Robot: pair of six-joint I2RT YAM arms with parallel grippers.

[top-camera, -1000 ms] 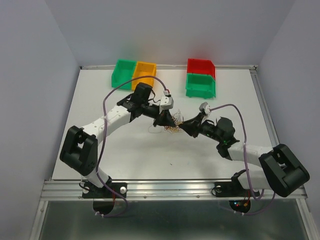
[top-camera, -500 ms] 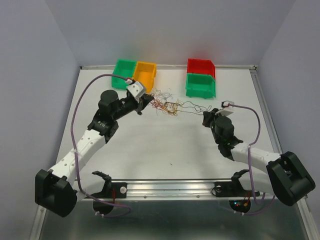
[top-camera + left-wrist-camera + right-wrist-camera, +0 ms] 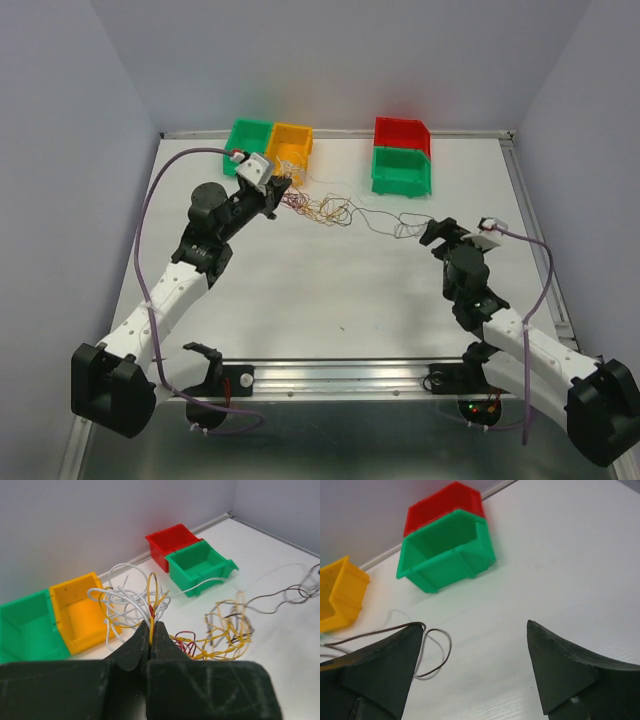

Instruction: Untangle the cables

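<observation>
Cables (image 3: 322,210) lay strung across the table between the arms, with the clump near the left gripper (image 3: 151,630), which pinched yellow and red strands. The right gripper (image 3: 475,626) was spread and held nothing. Risk: a one-sided pull would probably tighten the knot. The orange bin (image 3: 80,610), red bin (image 3: 170,540) and both green bins (image 3: 200,565) looked empty.

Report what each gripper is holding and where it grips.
Left gripper pinches the cables by yellow and red strands at the tangle's left end. Right gripper is open, holding nothing.
</observation>
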